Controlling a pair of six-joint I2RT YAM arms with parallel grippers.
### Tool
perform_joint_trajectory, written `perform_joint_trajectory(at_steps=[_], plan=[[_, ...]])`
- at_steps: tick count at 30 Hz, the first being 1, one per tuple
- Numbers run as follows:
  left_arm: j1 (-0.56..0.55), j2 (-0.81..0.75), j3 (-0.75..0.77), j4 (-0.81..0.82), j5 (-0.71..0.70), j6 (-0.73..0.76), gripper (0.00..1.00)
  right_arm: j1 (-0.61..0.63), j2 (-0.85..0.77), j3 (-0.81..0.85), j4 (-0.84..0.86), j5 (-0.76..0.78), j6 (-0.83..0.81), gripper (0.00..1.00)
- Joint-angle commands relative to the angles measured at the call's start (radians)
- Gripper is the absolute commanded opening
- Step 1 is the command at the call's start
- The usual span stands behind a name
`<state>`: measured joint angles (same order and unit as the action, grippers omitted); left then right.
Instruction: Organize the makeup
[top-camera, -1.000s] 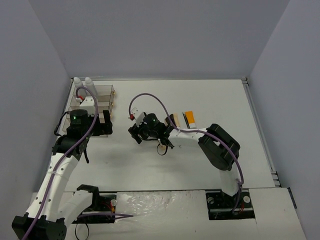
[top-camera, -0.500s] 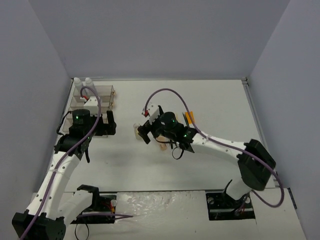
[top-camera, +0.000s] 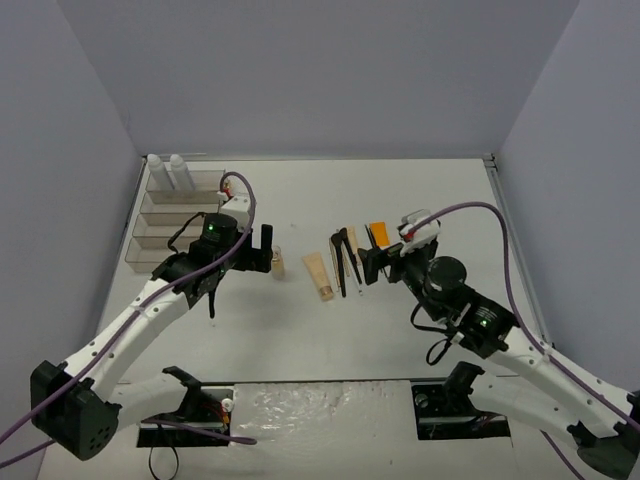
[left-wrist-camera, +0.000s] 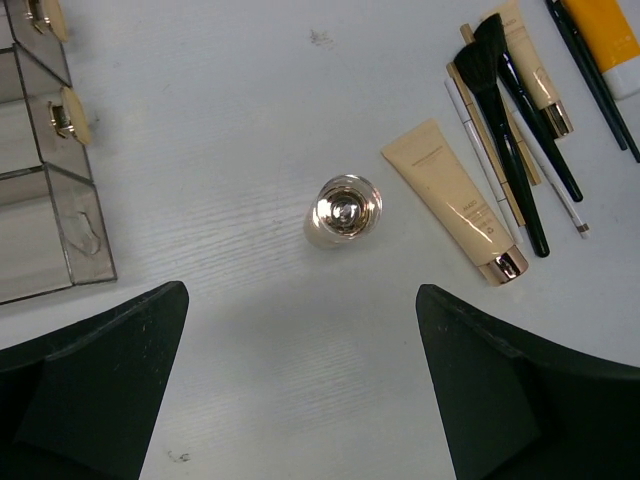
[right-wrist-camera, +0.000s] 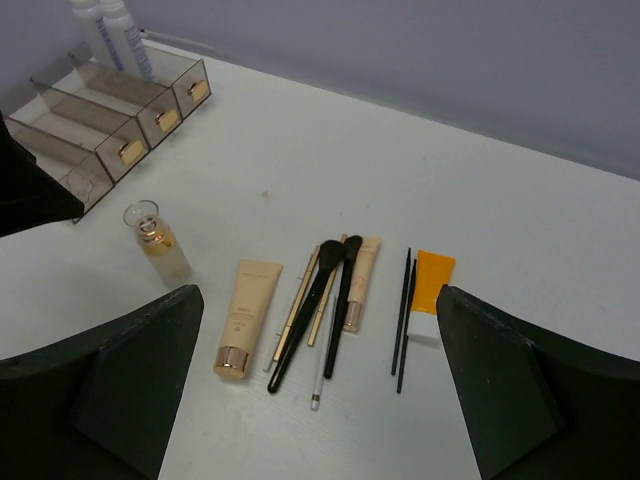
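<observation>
A gold-capped glass vial (top-camera: 278, 262) stands upright on the table; it also shows in the left wrist view (left-wrist-camera: 343, 211) and the right wrist view (right-wrist-camera: 160, 243). To its right lie a beige tube (top-camera: 319, 276), black brushes with thin sticks (top-camera: 345, 262) and an orange tube (top-camera: 378, 234). Two white bottles (top-camera: 168, 172) stand in the back of the acrylic box. My left gripper (top-camera: 262, 250) is open and empty just left of the vial. My right gripper (top-camera: 370, 262) is open and empty just right of the brushes. The right wrist view shows a smaller beige tube (right-wrist-camera: 361, 280) and two slim black sticks (right-wrist-camera: 403, 310).
The clear tiered acrylic drawer box (top-camera: 165, 228) stands at the far left, its gold-knobbed drawers in the left wrist view (left-wrist-camera: 50, 190). Grey walls close the table at the back and sides. The arm bases and a foil-covered strip (top-camera: 320, 410) sit at the near edge.
</observation>
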<state>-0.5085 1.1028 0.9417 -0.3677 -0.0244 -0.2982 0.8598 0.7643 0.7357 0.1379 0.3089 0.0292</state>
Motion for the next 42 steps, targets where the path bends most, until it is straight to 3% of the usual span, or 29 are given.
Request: perform_joint_trajectory(at_steps=[1,10,29,33,42], plan=[[-0.049,0.087,0.032,0.16,-0.083,-0.051,0.97,-0.002,-0.125,-0.014,-0.054,0.103,0.039,1.0],[-0.099,0.225,0.023,0.281,-0.139,-0.061,0.95,-0.001,-0.18,-0.042,-0.069,0.107,0.054,1.0],[-0.115,0.329,-0.059,0.41,-0.195,-0.133,0.77,-0.001,-0.182,-0.058,-0.065,0.105,0.054,1.0],[-0.118,0.336,-0.071,0.42,-0.203,-0.136,0.65,-0.001,-0.186,-0.061,-0.064,0.104,0.054,1.0],[-0.124,0.318,-0.067,0.418,-0.216,-0.136,0.14,0.001,-0.189,-0.062,-0.062,0.091,0.052,1.0]])
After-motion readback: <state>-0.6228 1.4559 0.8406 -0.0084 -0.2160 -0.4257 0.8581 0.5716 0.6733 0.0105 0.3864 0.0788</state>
